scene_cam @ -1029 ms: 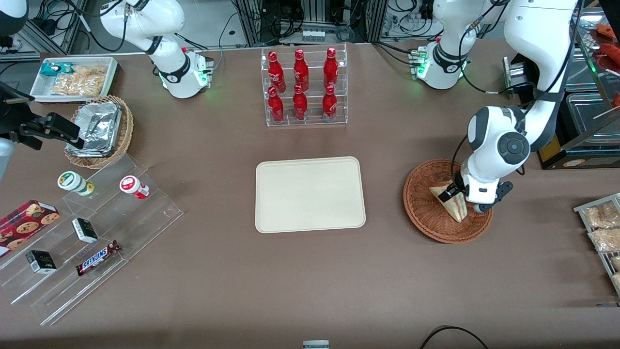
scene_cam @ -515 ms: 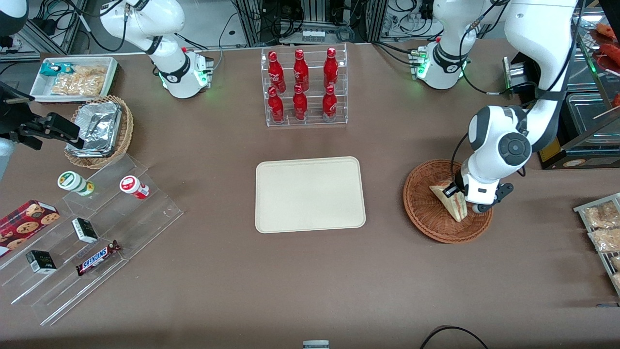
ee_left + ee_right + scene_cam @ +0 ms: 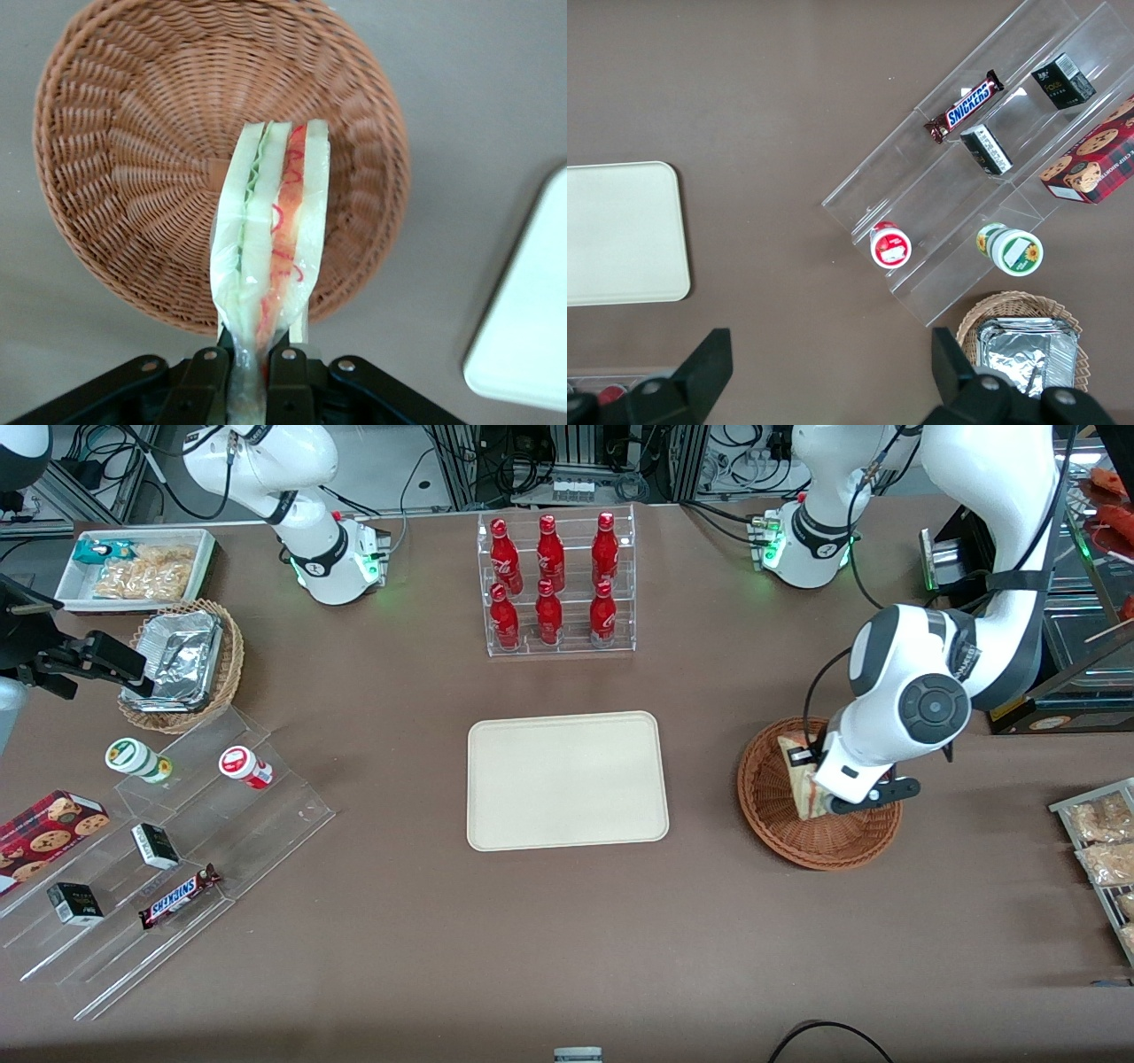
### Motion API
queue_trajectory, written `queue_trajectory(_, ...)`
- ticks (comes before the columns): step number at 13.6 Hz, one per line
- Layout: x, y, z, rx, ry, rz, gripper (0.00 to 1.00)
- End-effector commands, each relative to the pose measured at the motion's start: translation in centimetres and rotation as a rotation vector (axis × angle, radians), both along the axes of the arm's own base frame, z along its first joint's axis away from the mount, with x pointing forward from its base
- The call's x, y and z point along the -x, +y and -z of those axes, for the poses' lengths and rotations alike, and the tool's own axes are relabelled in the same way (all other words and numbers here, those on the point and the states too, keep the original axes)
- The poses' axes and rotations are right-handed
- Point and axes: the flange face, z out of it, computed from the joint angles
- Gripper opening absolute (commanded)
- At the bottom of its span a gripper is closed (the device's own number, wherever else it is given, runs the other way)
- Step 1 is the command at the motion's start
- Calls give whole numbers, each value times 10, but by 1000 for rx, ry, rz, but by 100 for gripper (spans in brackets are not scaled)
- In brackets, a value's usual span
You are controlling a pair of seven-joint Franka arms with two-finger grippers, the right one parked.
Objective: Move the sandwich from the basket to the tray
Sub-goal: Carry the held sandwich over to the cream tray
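Triangular wedge sandwich (image 3: 270, 239), filling edge facing the wrist camera, long axis extending from the gripper (image 3: 252, 367), clamped over the round reddish-brown wicker basket (image 3: 115, 168).

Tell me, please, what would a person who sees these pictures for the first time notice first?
First, the triangular wedge sandwich with red and green filling, clamped in the black gripper above the round reddish-brown wicker basket. Next, the bare flat cream-beige rectangular tray at the table's middle. Then the clear rack of red bottles, farther from the front camera than the tray.
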Motion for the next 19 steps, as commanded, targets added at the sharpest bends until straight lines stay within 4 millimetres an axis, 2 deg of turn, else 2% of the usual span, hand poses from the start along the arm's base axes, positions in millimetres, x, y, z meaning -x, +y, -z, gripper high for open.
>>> queue_trajectory(1, -7, -32, -5, 16, 26, 74, 5)
queue_trajectory(4, -9, -83, -3, 20, 5, 98, 4)
queue_trajectory(8, -14, -153, 10, 26, -11, 96, 4)
queue_trajectory(13, -3, -244, 36, 36, -51, 34, 4)
queue_trajectory(15, 8, -279, 44, 43, -71, 21, 4)
queue_trajectory(17, 19, -305, 52, 60, -92, 19, 4)
queue_trajectory(19, 29, -322, 56, 72, -106, 26, 4)
